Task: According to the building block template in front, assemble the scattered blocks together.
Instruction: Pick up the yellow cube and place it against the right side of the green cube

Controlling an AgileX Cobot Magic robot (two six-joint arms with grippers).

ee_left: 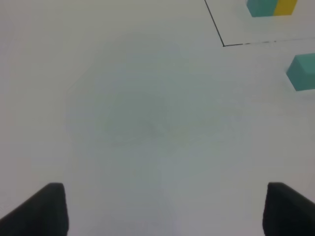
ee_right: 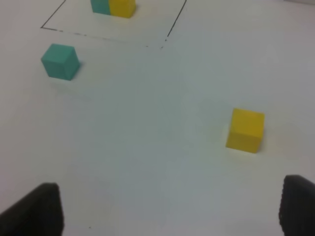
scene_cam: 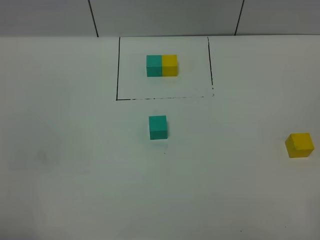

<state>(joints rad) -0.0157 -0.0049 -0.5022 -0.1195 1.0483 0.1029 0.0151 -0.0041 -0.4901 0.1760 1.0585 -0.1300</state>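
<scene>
White tabletop (scene_cam: 60,175) meets grey wall (scene_cam: 165,17); left end effector (ee_left: 162,211) and right end effector (ee_right: 166,209) gape empty.

Matte black throughout. On left jaws, two blunt, blocky fingertips (ee_left: 42,211) with flat tops and sloping inner edges. On right jaws, same dark fingertips (ee_right: 37,209), corners rounder, blurred; finer detail too soft to tell.

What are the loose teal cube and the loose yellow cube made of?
The loose teal cube is probably painted wood or hard plastic, matte: crisp edges, flat colour, no shine. The loose yellow cube shows the same sharp edges and dull even colour, so likely the same stuff. Wood, plastic or foam cannot be told apart here.
</scene>
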